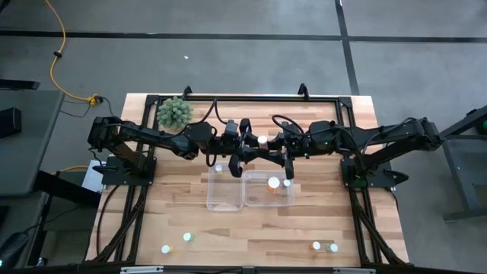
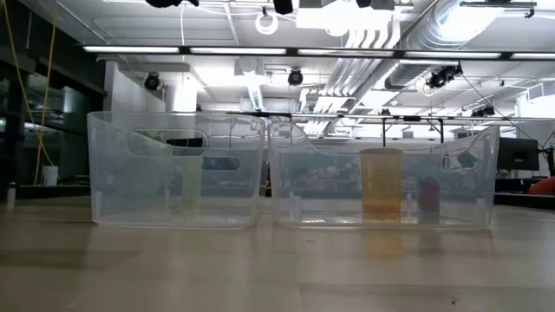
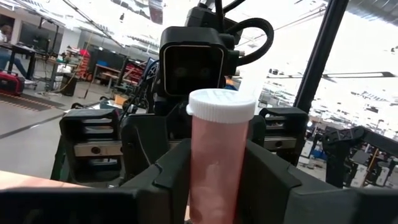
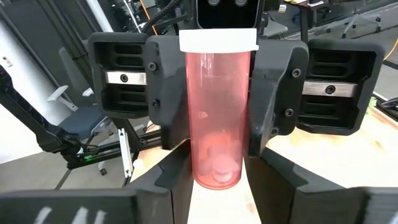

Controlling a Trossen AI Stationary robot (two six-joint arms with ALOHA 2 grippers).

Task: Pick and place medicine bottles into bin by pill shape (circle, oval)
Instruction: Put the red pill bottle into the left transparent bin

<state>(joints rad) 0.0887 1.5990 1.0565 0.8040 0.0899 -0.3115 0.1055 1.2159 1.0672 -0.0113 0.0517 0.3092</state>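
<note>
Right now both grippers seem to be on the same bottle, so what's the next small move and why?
Probably the left gripper should let go. The right wrist view shows round pills in the bottle, and the right gripper sits nearer the bins.

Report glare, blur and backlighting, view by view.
Low view: ceiling strip lights glare, and the clear bins show a hazy orange bottle. Left wrist view: bright background backlights the held bottle; the near fingers are soft. Right wrist view: pills at the bottle's base look blurred.
</note>
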